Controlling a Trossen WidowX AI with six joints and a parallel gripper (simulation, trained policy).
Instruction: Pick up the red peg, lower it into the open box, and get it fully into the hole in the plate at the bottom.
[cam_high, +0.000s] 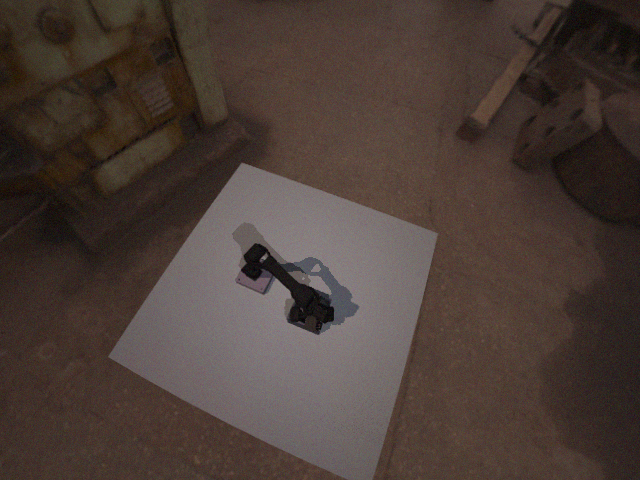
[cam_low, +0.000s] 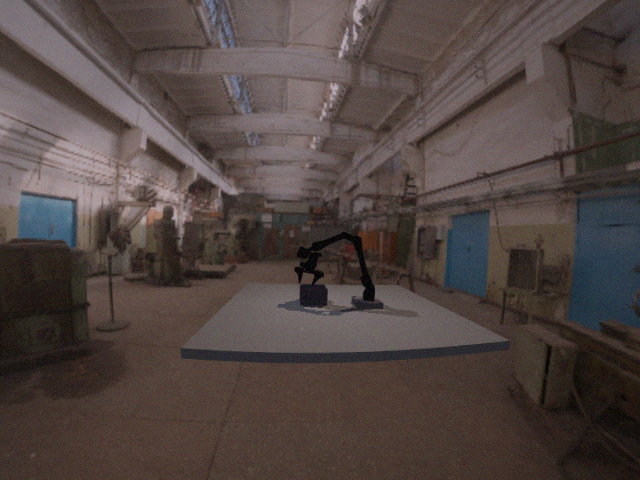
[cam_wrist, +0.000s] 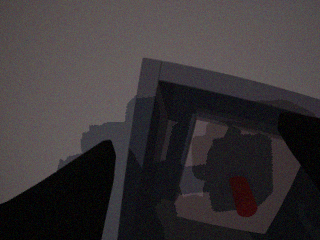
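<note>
The open box (cam_high: 299, 325) (cam_low: 313, 296) (cam_wrist: 225, 81) is dark blue-grey and stands on the white table top. In the wrist view the pale plate (cam_wrist: 286, 161) shows at its bottom, partly in shadow. The red peg (cam_wrist: 243, 196) is inside the box, over the plate, and looks upright but leaning in the view. Its far end is near the plate's middle; the hole is not visible and its depth cannot be told. My gripper (cam_low: 307, 282) (cam_wrist: 198, 135) is open and empty above the box, its fingertips wide apart, not touching the peg. The top view hides the fingertips.
The white table top (cam_high: 206, 335) (cam_low: 258, 333) (cam_wrist: 50, 75) carries the box and the arm's base plate (cam_high: 253, 284) (cam_low: 367, 303) beside it. The box walls rise around the peg. The arm's shadow falls across the box and the table top.
</note>
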